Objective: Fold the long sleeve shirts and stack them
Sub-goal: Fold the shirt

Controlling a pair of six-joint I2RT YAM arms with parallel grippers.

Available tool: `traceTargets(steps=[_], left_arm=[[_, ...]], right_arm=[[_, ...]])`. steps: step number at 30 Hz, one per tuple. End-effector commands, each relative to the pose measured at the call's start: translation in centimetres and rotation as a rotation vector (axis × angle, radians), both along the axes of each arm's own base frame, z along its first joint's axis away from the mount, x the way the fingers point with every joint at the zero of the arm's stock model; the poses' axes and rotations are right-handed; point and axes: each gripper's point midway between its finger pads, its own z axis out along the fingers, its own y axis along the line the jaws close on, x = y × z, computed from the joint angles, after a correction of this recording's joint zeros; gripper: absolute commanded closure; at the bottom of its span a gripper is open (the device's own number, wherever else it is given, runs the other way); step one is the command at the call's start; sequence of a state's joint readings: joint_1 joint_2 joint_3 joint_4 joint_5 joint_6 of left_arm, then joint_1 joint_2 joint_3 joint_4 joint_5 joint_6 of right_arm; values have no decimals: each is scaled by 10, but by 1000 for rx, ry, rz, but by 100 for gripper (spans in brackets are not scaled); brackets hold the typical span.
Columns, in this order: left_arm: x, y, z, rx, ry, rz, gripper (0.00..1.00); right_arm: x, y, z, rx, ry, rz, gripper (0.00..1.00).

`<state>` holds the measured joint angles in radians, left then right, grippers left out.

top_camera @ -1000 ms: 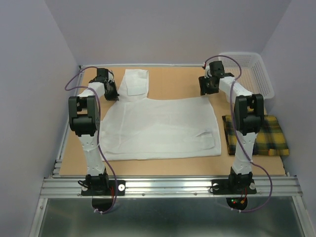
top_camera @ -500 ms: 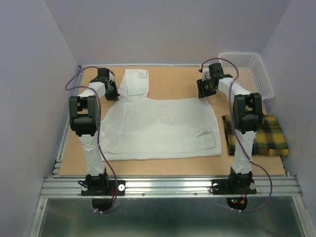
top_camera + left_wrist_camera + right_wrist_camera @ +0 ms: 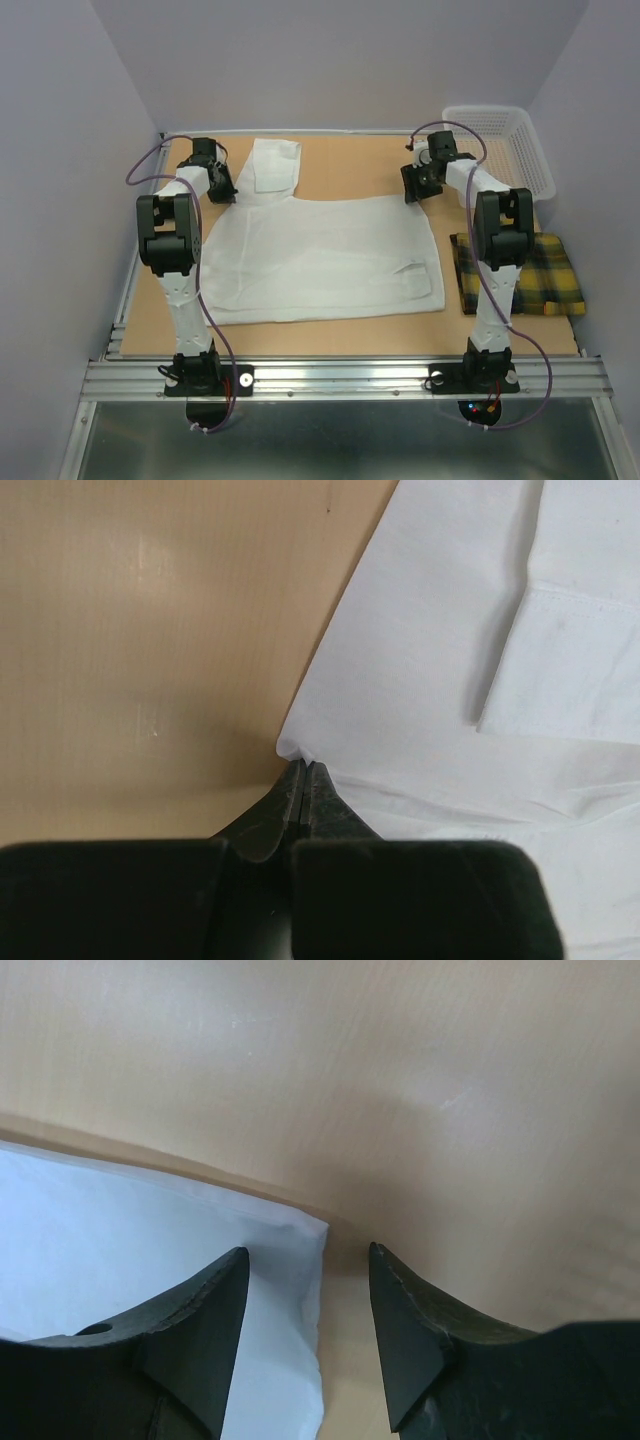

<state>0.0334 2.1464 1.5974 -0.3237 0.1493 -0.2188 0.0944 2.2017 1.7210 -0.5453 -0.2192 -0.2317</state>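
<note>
Fold pending: white shirt (image 3: 320,255) lies spread on the counter (image 3: 350,165). The left fingers (image 3: 265,825) are clamped on its far-left corner; the right fingers (image 3: 200,1310) stand apart astride the far-right corner and should seat deeper before closing.

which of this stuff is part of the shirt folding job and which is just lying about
Part of the job: white shirt, spread out; plaid shirt, folded, at right; left gripper, shut on the white shirt's edge; right gripper, open at its corner.
Lying about: white mesh basket.
</note>
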Motion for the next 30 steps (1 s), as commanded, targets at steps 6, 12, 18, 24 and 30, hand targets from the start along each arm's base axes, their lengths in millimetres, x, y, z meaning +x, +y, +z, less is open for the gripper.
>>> traceTargets(steps=[6,12,18,24,30], left_arm=[[-16,18,-13,55,64,35,100],[-16,20,-15,64,68,40,100],[-16,20,-17,62,71,42,100],[-16,22,-19,74,76,46,100],[-17,25,-20,88,81,52,100]], right_arm=[[13,3,15,39,-60,46,46],[16,13,11,89,-53,81,46],[14,18,3,112,-36,101,50],[22,20,10,120,-57,103,55],[28,21,14,123,-71,107,55]])
